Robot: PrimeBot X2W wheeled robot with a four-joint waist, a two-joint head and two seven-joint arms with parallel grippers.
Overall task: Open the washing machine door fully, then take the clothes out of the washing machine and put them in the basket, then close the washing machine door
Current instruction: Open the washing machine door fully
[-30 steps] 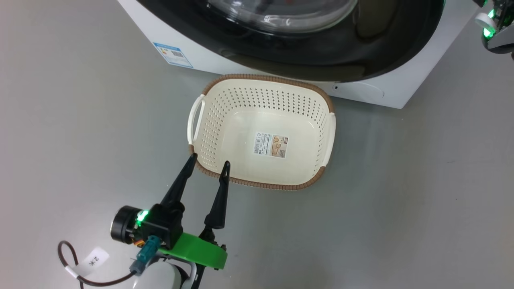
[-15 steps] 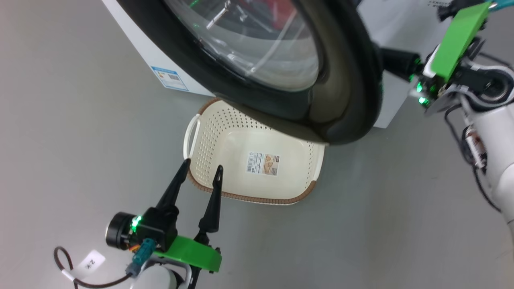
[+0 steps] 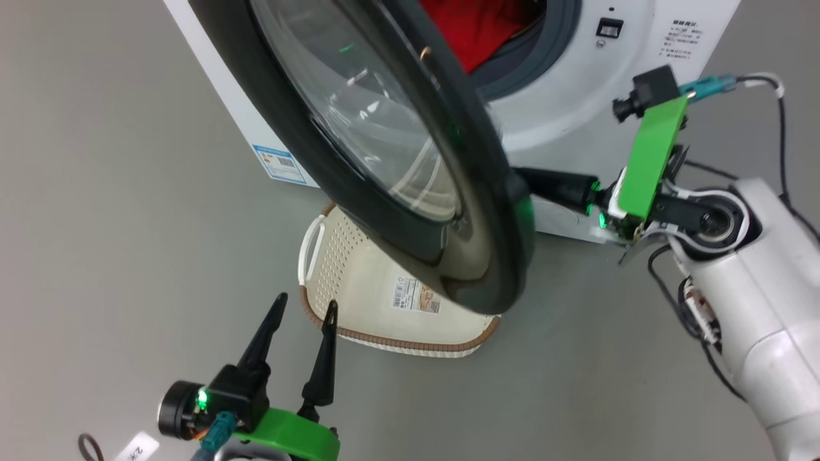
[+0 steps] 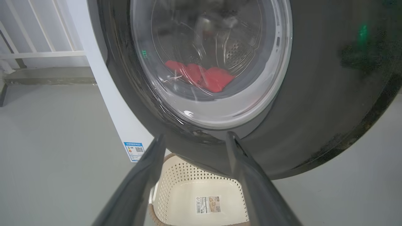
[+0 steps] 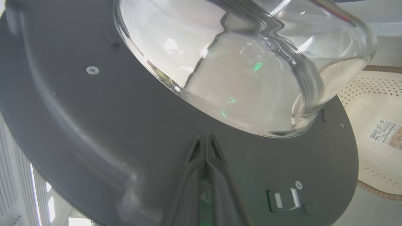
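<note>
Grey floor (image 3: 96, 192) lay under the washing machine (image 3: 564, 96). Its door (image 3: 487, 211) hung half open over the near basket (image 3: 359, 301), and red clothes (image 3: 477, 29) lay inside the drum. With fingers pressed together, the right gripper (image 5: 206, 135) met the door's inner face. The left gripper (image 3: 307, 299) hovered spread and empty.

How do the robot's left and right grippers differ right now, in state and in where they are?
The left gripper stands open, while the right gripper is shut tight. The left gripper hovers by the near rim of the basket, holding nothing. The right gripper points its tips at the inner face of the washing machine door. Both have two long dark fingers.
</note>
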